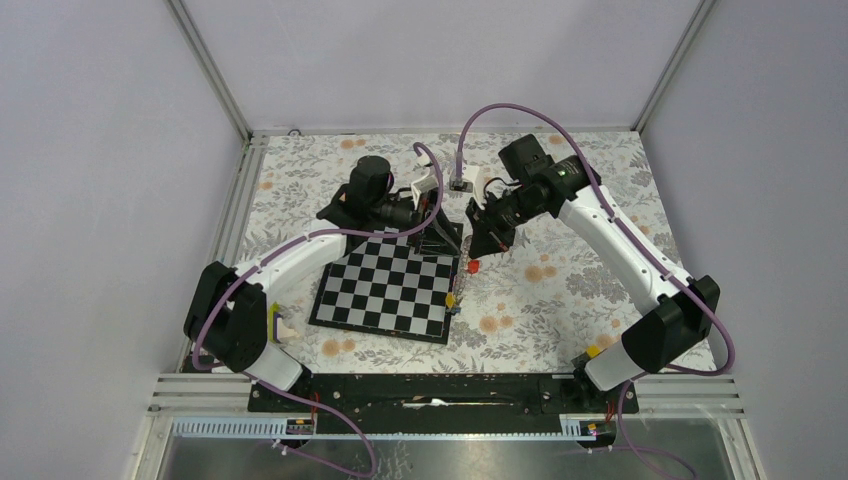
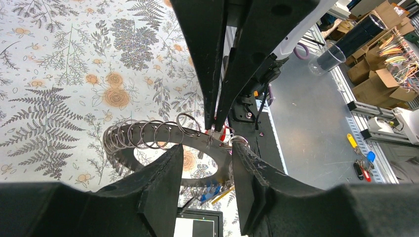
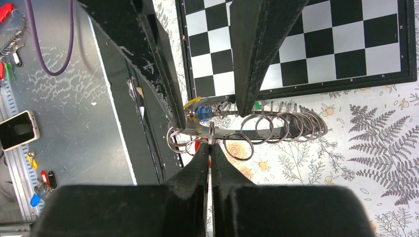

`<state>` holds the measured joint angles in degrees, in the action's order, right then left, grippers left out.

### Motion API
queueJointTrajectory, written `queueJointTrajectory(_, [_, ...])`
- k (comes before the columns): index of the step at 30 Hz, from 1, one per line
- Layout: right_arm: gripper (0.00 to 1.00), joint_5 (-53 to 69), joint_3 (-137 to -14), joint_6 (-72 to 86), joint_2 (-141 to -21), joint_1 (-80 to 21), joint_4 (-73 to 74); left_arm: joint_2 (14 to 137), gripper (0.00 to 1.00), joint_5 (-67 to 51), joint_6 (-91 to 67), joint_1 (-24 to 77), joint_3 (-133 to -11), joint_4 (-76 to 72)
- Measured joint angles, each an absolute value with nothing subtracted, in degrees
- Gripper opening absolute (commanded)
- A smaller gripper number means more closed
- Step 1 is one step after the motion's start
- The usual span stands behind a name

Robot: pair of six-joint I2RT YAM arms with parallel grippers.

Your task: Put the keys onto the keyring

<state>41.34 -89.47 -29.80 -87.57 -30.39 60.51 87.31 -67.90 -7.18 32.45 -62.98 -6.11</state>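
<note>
1. Grey metal keyring [image 2: 192, 144] hangs above the table [image 2: 59, 74], with small rings [image 2: 143, 134] threaded on it.
2. Right pincer [image 2: 213, 127] is clamped on one of its small rings; left pincer [image 2: 207, 148] stands apart around it.
3. Stiff, thin, probably slippery: pinch the small ring's flat faces, clear of the band.

left fingers [image 2: 163, 182] and right fingers [image 3: 197, 173] crowded head-on around keyring [image 2: 195, 144], chessboard [image 1: 385, 290] just beside, table [image 1: 545, 315] open nearer the bases

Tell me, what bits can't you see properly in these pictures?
- Top view: the left claw and right claw mostly hide the big ring.
- Left wrist view: the right claw covers most of a red tag.
- Right wrist view: the left claw hides some keys, so no counting them.
</note>
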Motion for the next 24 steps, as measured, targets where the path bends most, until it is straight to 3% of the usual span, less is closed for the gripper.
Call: queueJointTrajectory(24, [0.0, 41.0, -90.9, -29.7, -88.5, -31.0, 60.9, 87.3, 0.3, -68.5, -18.1, 33.2, -57.7, -21.5])
